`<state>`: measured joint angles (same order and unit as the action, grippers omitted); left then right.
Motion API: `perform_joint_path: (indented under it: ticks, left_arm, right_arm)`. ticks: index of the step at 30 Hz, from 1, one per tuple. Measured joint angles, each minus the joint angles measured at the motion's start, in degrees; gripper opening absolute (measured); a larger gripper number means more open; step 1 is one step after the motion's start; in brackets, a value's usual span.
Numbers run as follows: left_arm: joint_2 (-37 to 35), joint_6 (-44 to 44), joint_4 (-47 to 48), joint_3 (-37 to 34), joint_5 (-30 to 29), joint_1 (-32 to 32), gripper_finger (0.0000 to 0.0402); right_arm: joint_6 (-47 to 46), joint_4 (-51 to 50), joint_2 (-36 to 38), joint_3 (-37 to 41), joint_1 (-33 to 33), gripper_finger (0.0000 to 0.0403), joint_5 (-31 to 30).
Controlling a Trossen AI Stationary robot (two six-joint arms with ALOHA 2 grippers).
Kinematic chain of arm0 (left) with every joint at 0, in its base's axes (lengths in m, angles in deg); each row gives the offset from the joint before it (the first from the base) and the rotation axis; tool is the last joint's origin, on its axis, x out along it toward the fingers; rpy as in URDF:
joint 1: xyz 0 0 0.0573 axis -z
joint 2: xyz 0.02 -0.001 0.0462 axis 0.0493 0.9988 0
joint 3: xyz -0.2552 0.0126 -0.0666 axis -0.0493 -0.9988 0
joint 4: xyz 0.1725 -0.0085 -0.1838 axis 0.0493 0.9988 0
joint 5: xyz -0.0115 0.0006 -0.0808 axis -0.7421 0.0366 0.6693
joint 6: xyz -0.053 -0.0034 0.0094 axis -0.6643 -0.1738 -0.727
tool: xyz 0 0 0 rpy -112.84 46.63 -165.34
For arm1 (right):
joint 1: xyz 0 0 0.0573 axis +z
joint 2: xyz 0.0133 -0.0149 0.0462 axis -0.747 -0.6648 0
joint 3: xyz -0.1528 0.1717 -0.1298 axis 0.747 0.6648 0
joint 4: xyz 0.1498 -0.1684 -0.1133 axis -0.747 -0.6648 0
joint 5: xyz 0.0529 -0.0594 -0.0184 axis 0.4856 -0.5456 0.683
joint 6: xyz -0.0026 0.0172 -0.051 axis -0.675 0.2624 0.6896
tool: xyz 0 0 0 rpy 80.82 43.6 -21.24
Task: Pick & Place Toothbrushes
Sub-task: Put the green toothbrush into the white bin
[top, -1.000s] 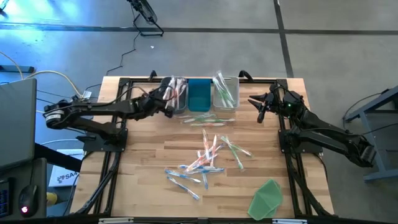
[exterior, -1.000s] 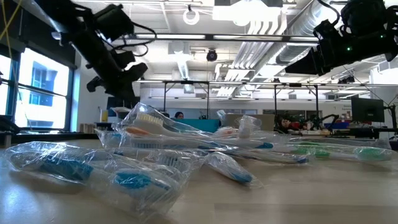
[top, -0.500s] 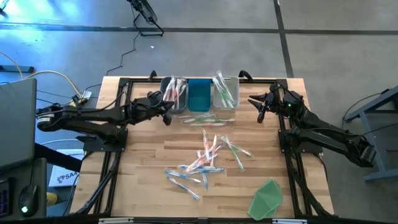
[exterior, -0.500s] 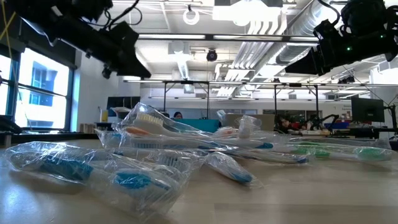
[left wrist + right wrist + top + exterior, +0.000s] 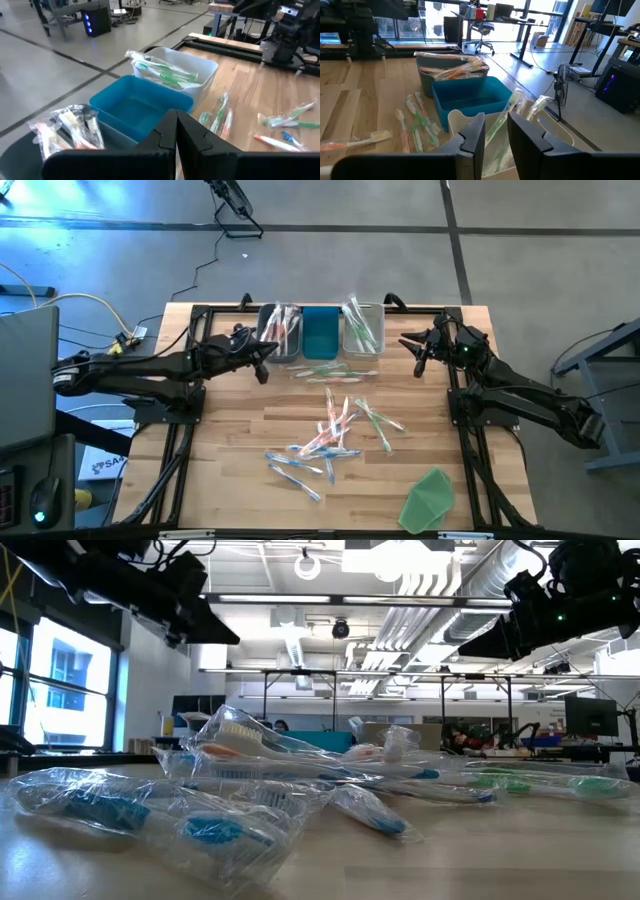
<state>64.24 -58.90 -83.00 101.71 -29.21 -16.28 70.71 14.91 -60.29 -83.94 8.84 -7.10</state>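
- the left gripper hung just beside the grey bin, on its near left side, fingers pressed together with nothing between them.
- the right gripper waited to the right of the white bin, its jaws a narrow gap apart and empty.
- three bins stood in a row at the table's far edge: the grey one held pink and orange toothbrushes, the blue bin in the middle lay bare inside, the white one held green ones.
- most toothbrushes lay loose in clear wrappers around the table's middle, a few more just in front of the bins.
- a green sheet lay near the front right corner.
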Motion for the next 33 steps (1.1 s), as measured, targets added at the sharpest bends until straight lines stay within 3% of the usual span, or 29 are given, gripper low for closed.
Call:
perform_joint_path:
  ticks: [4,9,17,28,33]
  left_arm:
    - [-3.8,0.1,5.6,0.0,0.0,0.0,0.0000]
    - [-8.8,2.1,10.6,0.0,1.7,0.0,0.0000]
    - [-14.7,7.5,14.6,0.0,6.4,0.0,0.0000]
    - [-17.3,8.7,20.2,0.0,10.1,0.0,0.0000]
    - [-17.3,8.6,22.0,0.0,10.3,0.0,0.0000]
  right_arm:
    - [-1.2,0.8,0.0,0.0,0.0,0.0075,-0.2]
    - [-10.5,5.1,-0.2,0.0,0.6,0.0075,-0.1]
    - [-18.3,7.2,-1.0,0.0,8.2,0.0075,-0.4]
    - [-18.8,11.9,-8.6,0.0,26.8,0.0024,-16.2]
    - [-24.2,14.0,-14.7,-0.1,33.8,0.0005,-25.0]
